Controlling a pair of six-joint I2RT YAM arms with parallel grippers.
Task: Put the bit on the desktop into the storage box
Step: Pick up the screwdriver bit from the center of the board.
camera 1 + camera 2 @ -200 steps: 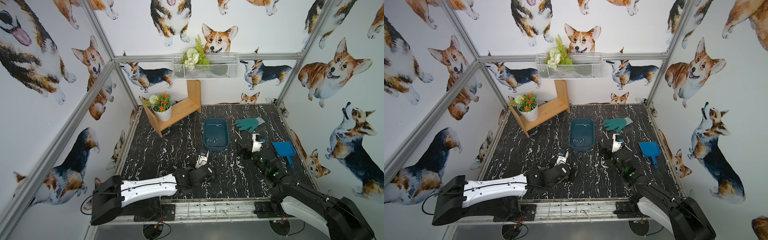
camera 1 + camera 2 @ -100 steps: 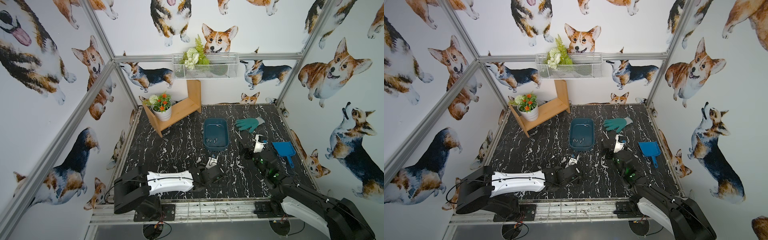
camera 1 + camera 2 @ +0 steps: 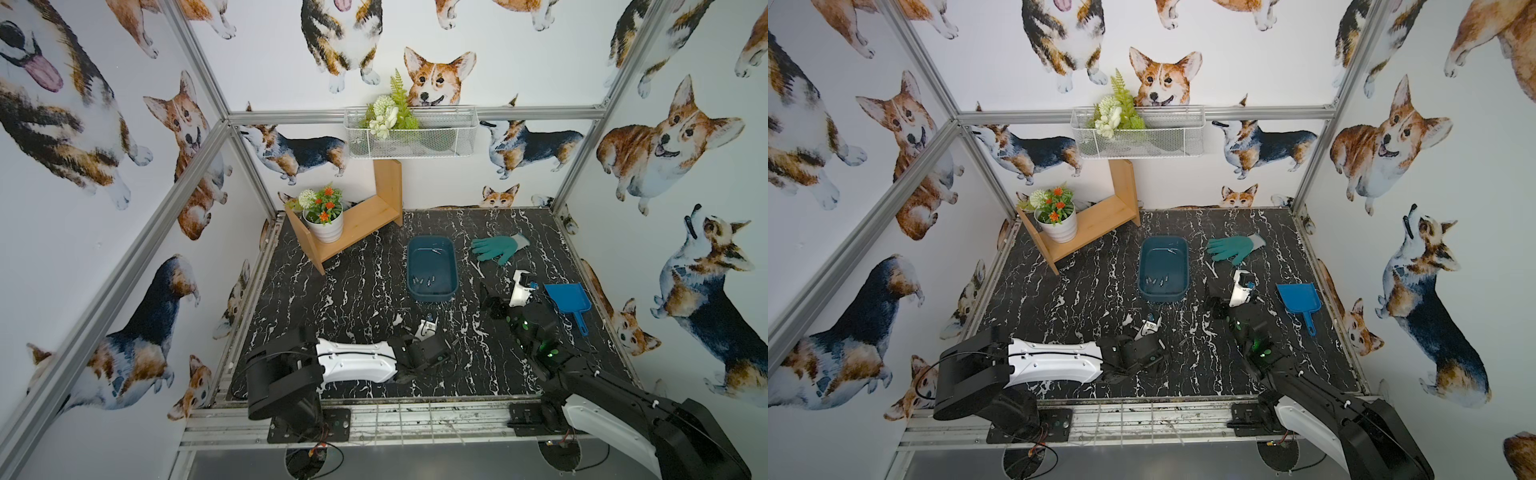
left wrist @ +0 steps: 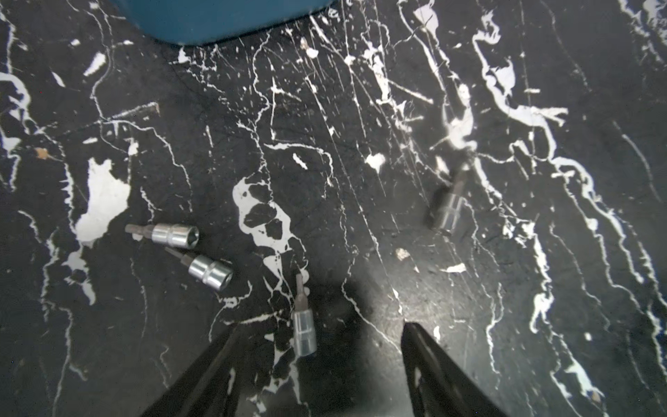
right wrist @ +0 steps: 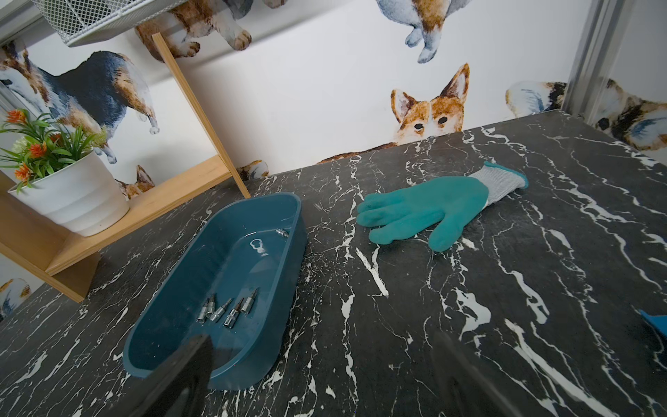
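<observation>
A small silver bit (image 4: 305, 330) lies on the black marble desktop (image 3: 353, 291), untouched, between the fingers of my open left gripper (image 4: 321, 326) and nearer one finger. Two more bits (image 4: 173, 234) (image 4: 207, 269) lie off to one side, and a blurred one (image 4: 447, 205) to the other. The left gripper (image 3: 428, 328) hovers low, just in front of the teal storage box (image 3: 432, 296), whose corner (image 4: 216, 14) shows in the left wrist view. Several bits (image 5: 227, 310) lie inside the box (image 5: 252, 361). My right gripper (image 5: 323, 343) is open and empty, right of the box (image 3: 1163, 296).
A teal glove (image 3: 498, 249) lies behind the right gripper (image 3: 503, 286), and a bright blue scoop (image 3: 567, 297) sits at the right edge. A wooden shelf (image 3: 365, 220) with a flower pot (image 3: 324, 226) stands back left. A wire basket (image 3: 411, 133) hangs on the back wall.
My left arm has swung to the right, bringing its gripper in front of the box, with its jaws a little narrower. The right gripper has barely shifted.
</observation>
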